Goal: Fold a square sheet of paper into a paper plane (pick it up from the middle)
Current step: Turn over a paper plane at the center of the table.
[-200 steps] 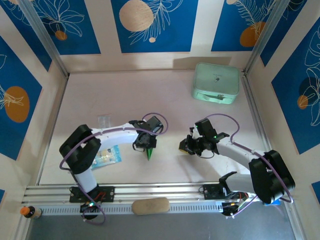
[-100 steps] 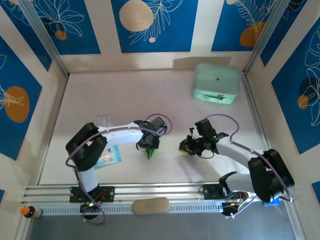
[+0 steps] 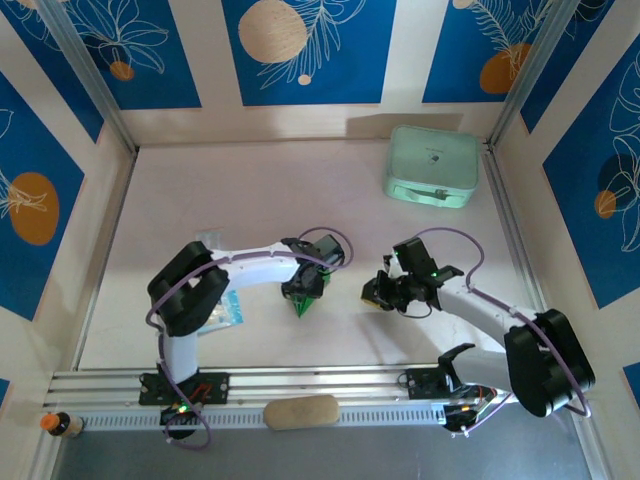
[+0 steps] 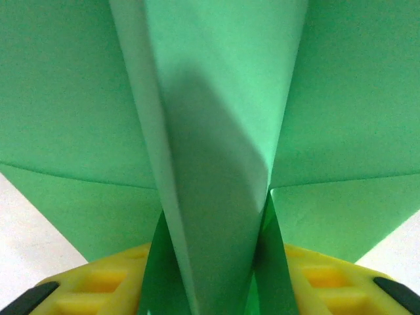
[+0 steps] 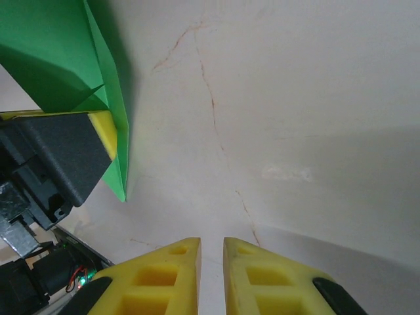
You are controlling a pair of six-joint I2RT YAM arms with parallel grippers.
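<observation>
1. Two arms reach in over the middle of the bench (image 3: 250,190) in the top view. The left pincer (image 3: 304,288) sits over the tail of the paper plane (image 3: 300,305), whose nose points toward the near edge. From this height I cannot tell how wide the pincer stands.
   - The right pincer (image 3: 377,292) is close by but apart from the plane, so a careless sweep from it could knock the plane askew.
   - The left arm is bent sharply at the elbow, with its forearm running rightward to the wrist. The right arm stretches leftward, low over the bench.
   - A mint case (image 3: 432,166) sits well away at the far right, and a clear packet (image 3: 222,312) lies by the left arm.

2. Left wrist view: the plane's centre fold runs down between the yellow fingers (image 4: 98,292), with the wings spread to either side.
   - The fingers stand partly apart around the fold, and I cannot tell whether they press on it.
   - If they are loose, the plane could tip over or slide out. If they clamp hard, the fold could crumple.
   - The wrist looks along the plane from its tail.

3. Right wrist view: this pincer is almost closed, with a thin slit between its fingers, and it holds nothing.
   - It looks down at bare bench.
   - The plane's green edge and the other pincer show at the upper left.
</observation>
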